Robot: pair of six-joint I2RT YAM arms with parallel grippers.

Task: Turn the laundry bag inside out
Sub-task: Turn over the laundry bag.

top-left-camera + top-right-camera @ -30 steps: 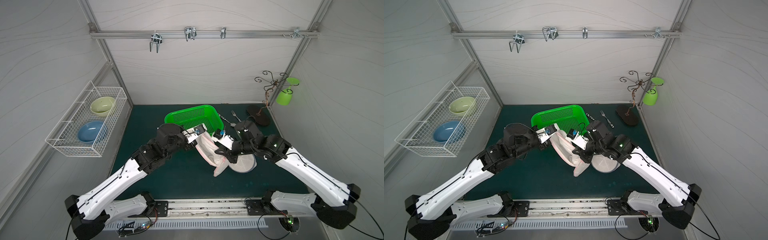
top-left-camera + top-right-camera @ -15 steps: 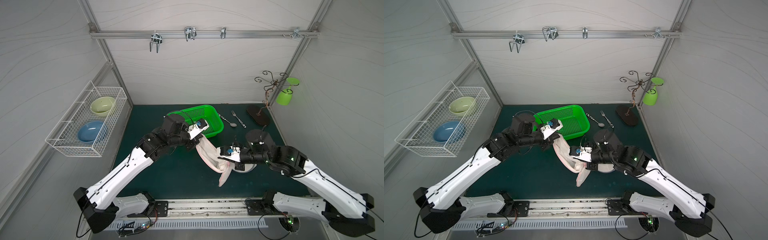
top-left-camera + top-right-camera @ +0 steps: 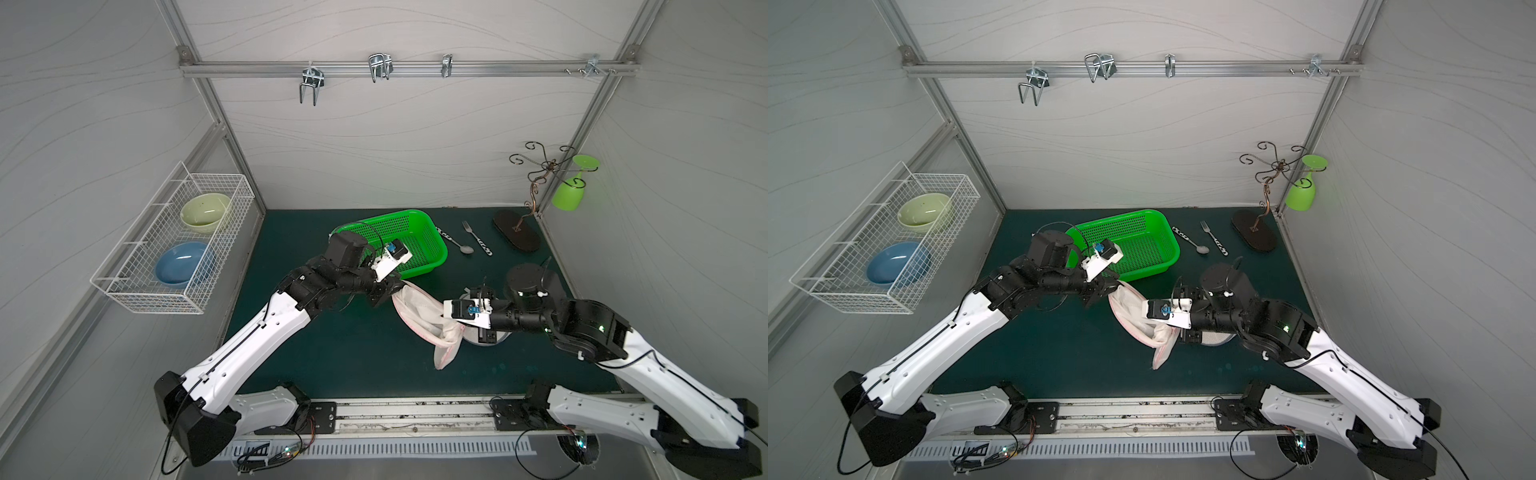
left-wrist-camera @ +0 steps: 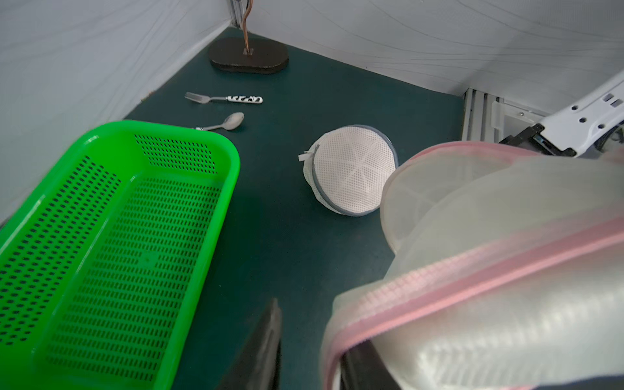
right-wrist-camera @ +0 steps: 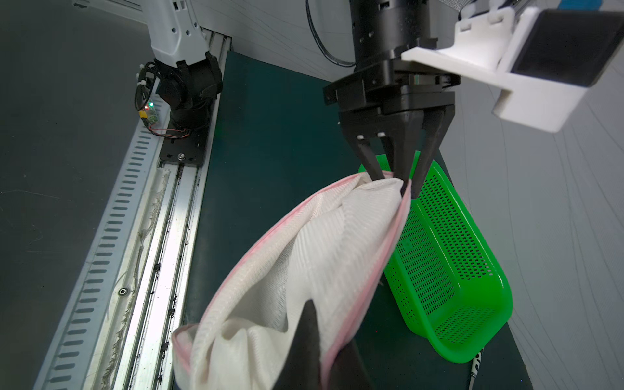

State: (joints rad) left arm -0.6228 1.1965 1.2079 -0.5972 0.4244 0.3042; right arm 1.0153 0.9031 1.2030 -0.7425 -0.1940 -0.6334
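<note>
The laundry bag (image 3: pixel 417 309) hangs above the mat, just in front of the green basket (image 3: pixel 424 268), on the basket's long side that faces the robot. It stretches from the basket's near corner away toward the right arm. The left gripper (image 5: pixel 395 179) is at the end nearest the basket. Its fingers stand a little apart, and the pink rim seems only to rest on one of them, not to be pinched. The right gripper (image 5: pixel 324 341) is at the end farther from the basket, and its fingers are pressed together on the rim and fabric. A round mesh pouch (image 4: pixel 351 172) lies on the mat beyond that end. I judge the step to be a change of hold at the open mouth, with the turning only partly done. Next, the left gripper should probably take the white inner fabric and draw it out through the mouth. Meanwhile the right grip must stay firm, or the loose rim may slip and fall.
</note>
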